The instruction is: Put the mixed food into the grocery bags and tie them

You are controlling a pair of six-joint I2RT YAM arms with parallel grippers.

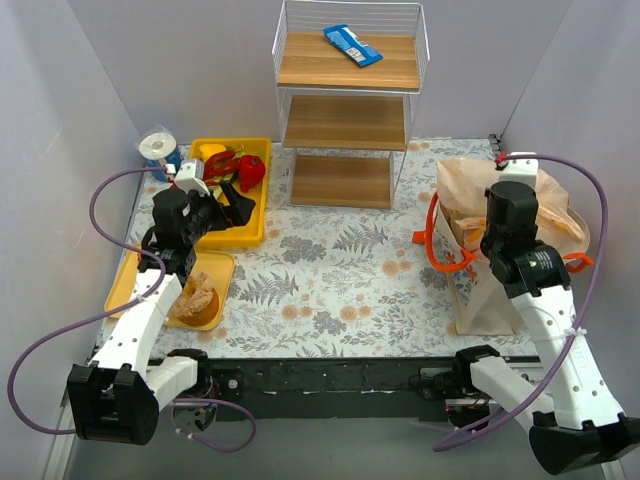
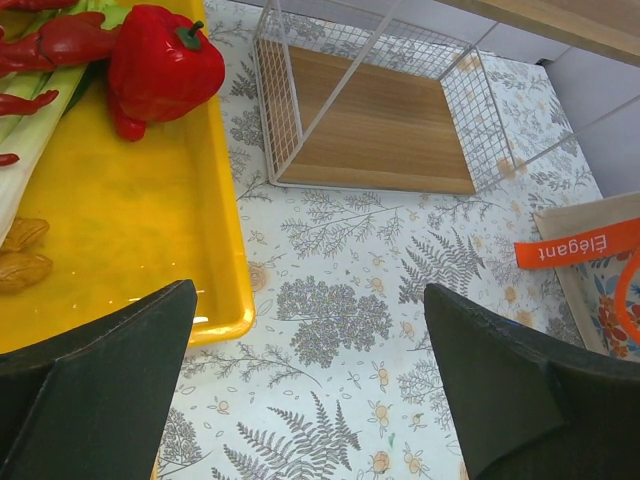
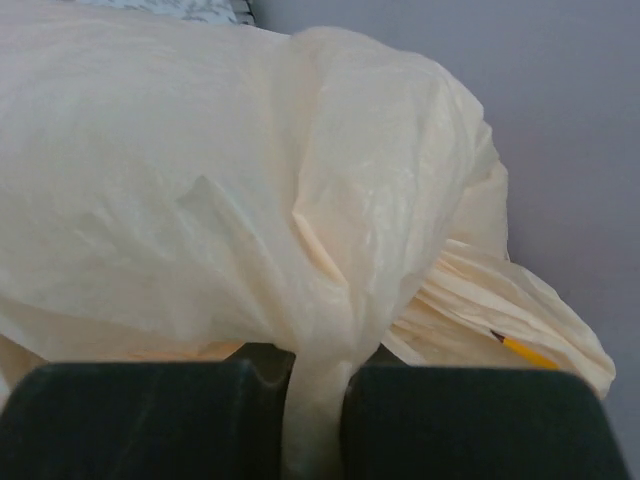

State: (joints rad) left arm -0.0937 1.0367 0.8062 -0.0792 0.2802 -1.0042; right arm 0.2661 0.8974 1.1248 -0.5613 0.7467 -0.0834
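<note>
The peach plastic grocery bag (image 1: pixel 466 184) bulges at the right, on top of the beige tote (image 1: pixel 482 296) with orange handles (image 1: pixel 436 247). My right gripper (image 1: pixel 508 192) is over it. In the right wrist view the gripper (image 3: pixel 318 420) is shut on a twisted strand of that peach bag (image 3: pixel 200 180). Mixed food lies in the yellow tray (image 1: pixel 244 236): a red pepper (image 1: pixel 251 172) (image 2: pixel 160 62), a red toy lobster (image 2: pixel 60 40) and a leek (image 2: pixel 28 130). My left gripper (image 1: pixel 232 207) (image 2: pixel 310 400) hangs open over the tray's near right corner, holding nothing.
A wire shelf rack (image 1: pixel 348 100) stands at the back centre with a blue packet (image 1: pixel 352 44) on top. A white paper roll (image 1: pixel 157 147) is at the back left. Bread (image 1: pixel 197 297) lies on a second yellow tray (image 1: pixel 125 285) near the left arm.
</note>
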